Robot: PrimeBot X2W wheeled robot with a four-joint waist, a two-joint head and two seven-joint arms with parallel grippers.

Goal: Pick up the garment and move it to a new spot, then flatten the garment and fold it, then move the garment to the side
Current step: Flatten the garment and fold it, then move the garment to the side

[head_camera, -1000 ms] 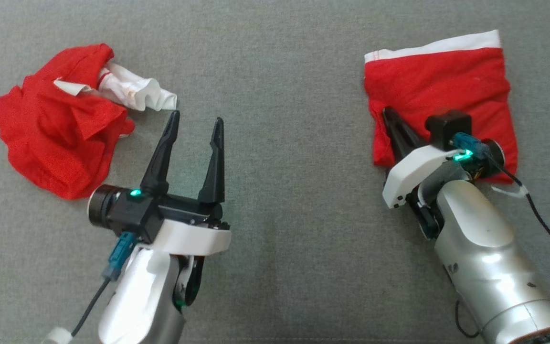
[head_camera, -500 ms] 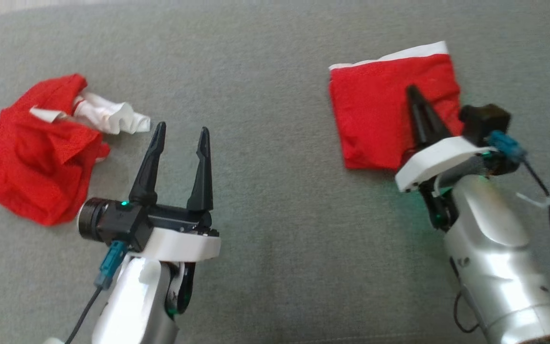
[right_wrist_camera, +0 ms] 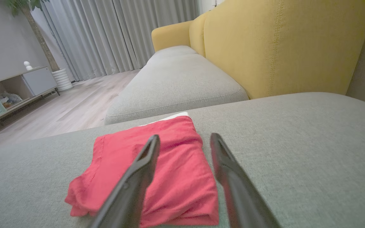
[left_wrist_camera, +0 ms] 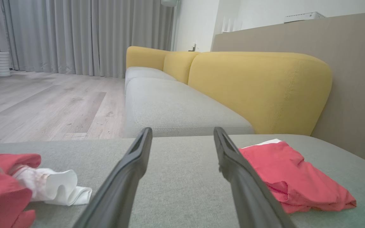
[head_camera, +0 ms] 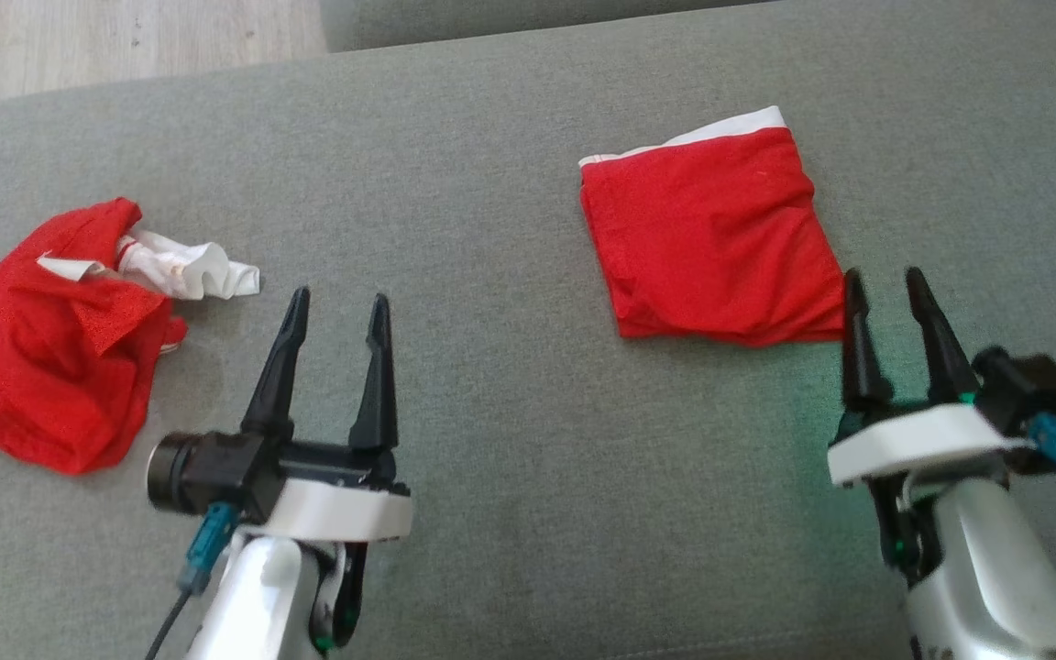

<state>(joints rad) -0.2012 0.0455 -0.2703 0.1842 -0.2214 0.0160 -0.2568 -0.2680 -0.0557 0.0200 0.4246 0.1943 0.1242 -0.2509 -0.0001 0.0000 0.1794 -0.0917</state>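
On sofa [head_camera: 491,229] — folded garment [head_camera: 711,247], waistband [head_camera: 684,139] rearward

bare cushion [head_camera: 510,431] mid-seat, folded garment [head_camera: 711,247] right

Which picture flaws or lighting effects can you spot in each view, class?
Head view: a green glow tints the sofa cushion beside the right gripper. Right wrist view: its fingers look blurred, the folded garment sharper. Left wrist view: soft daylight, no glare.
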